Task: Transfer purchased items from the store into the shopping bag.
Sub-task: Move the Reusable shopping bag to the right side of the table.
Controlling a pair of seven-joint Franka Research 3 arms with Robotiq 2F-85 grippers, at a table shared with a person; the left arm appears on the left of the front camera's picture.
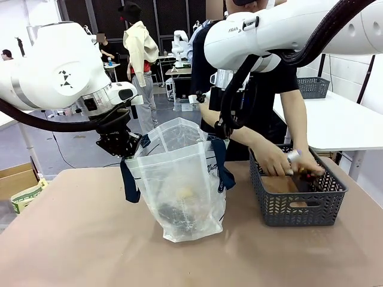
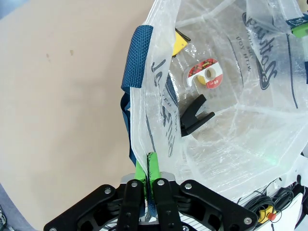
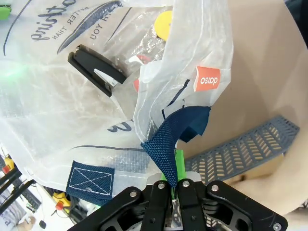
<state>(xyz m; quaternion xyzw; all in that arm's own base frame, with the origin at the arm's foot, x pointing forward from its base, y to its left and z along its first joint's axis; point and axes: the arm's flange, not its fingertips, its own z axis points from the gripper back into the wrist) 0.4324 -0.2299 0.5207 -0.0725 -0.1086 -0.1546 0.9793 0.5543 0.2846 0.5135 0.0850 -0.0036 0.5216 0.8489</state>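
Bright, even indoor light casts soft shadows on the table (image 1: 72, 239) and glare on the shopping bag (image 2: 226, 125).

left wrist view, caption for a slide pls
Left jaws clamp the shopping bag beside its navy handle; a tape roll and black stapler lie inside.

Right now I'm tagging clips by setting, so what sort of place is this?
Probably a robotics lab staged as a shop checkout: the left hand and right hand hold a shopping bag open, a person reaches into a grey basket, and a white worktable stands behind.
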